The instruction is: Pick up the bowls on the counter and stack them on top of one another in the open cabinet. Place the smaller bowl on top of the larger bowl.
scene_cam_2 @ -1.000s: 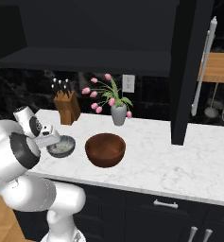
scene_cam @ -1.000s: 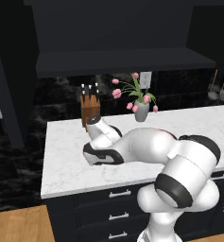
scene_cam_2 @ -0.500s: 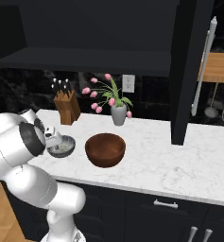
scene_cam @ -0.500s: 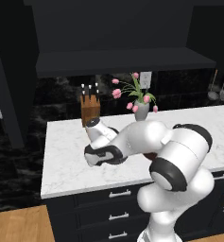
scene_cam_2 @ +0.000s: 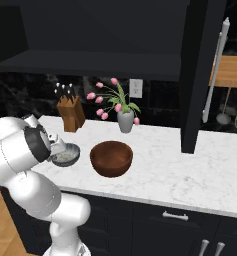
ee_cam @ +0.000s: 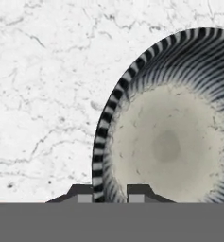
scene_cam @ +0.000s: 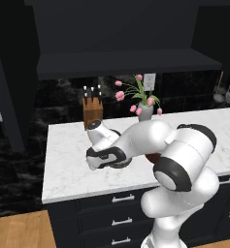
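The smaller bowl point(scene_cam_2: 66, 156), grey with a pale speckled inside point(ee_cam: 168, 144), sits on the marble counter point(scene_cam_2: 180, 172) left of the larger reddish-brown bowl point(scene_cam_2: 111, 158). My gripper point(ee_cam: 110, 193) is down at the small bowl's near-left rim point(ee_cam: 100, 156), one fingertip point(ee_cam: 85, 194) outside the wall and the other inside, still open around that rim. In the right base view the gripper point(scene_cam_2: 58, 149) meets the bowl's left edge. In the left base view my arm hides most of the grey bowl, and a sliver of the brown bowl point(scene_cam: 152, 157) shows. The open cabinet's dark shelf point(scene_cam_2: 90, 65) hangs above.
A wooden knife block point(scene_cam_2: 70, 111) and a grey vase of pink tulips point(scene_cam_2: 125, 120) stand at the back of the counter. A dark upright panel point(scene_cam_2: 197, 75) comes down to the counter right of the bowls. Dark drawers with silver handles point(scene_cam: 122, 198) run below.
The hand came down from above to the grey bowl's rim a second ago and has held there since. The elbow has swung forward. Both bowls stay in place.
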